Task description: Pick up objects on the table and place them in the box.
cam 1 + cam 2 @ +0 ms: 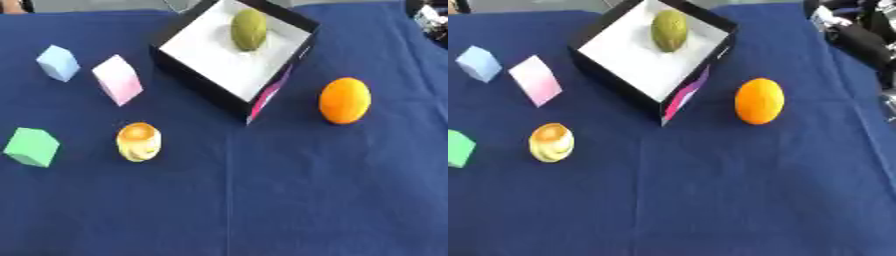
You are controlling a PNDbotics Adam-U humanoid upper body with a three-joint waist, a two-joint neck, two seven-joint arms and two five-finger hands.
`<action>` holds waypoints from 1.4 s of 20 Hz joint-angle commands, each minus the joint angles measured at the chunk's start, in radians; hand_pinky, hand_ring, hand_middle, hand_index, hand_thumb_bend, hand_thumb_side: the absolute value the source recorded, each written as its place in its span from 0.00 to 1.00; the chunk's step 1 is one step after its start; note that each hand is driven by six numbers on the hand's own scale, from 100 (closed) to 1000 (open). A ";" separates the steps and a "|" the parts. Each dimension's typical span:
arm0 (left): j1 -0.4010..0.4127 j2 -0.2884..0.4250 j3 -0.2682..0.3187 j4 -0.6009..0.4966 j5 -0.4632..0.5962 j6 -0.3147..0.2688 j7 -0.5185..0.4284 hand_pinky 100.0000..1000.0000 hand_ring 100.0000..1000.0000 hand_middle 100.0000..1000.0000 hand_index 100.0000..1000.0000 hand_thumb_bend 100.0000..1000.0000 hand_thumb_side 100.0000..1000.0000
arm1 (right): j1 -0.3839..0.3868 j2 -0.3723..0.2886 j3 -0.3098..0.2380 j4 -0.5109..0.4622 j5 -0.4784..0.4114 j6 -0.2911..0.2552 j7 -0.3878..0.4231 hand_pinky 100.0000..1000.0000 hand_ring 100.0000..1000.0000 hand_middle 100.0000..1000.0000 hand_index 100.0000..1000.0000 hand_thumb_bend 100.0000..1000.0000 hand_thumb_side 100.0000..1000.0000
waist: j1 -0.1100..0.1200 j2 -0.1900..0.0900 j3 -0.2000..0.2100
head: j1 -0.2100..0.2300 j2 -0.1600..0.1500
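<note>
Well, the orange [345, 100] sat just right of the box [203, 85]; round, probably slick, best cupped around its middle. The right hand showed only in part, so grip unknown.

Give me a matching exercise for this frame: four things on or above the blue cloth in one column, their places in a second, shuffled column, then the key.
Things:
1. green fruit
2. orange
3. green cube
4. pink block

Places:
A. right of the box
B. near the left edge, nearest the robot
C. inside the box
D. between the blue cube and the box

Pairs: 1-C, 2-A, 3-B, 4-D
</note>
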 commanded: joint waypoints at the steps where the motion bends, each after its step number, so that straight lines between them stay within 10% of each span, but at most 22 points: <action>1: -0.005 0.045 -0.001 -0.008 -0.006 0.001 -0.009 0.76 0.70 0.72 0.83 0.06 0.78 | -0.045 -0.162 0.066 -0.065 0.021 0.073 0.137 0.79 0.81 0.78 0.83 0.41 0.43 | -0.014 -0.037 0.006 | -0.010 0.000; 11: -0.013 0.047 -0.009 -0.008 -0.005 0.003 -0.021 0.76 0.70 0.72 0.83 0.05 0.78 | -0.110 -0.240 0.142 -0.092 0.180 0.138 0.468 0.81 0.81 0.79 0.83 0.47 0.21 | -0.017 -0.037 0.019 | -0.025 -0.004; 28: -0.013 0.030 -0.017 -0.008 0.000 0.005 -0.035 0.76 0.70 0.71 0.83 0.05 0.78 | -0.235 -0.069 0.278 0.166 0.481 0.056 0.596 0.82 0.83 0.80 0.83 0.43 0.15 | -0.010 -0.030 0.025 | -0.044 -0.005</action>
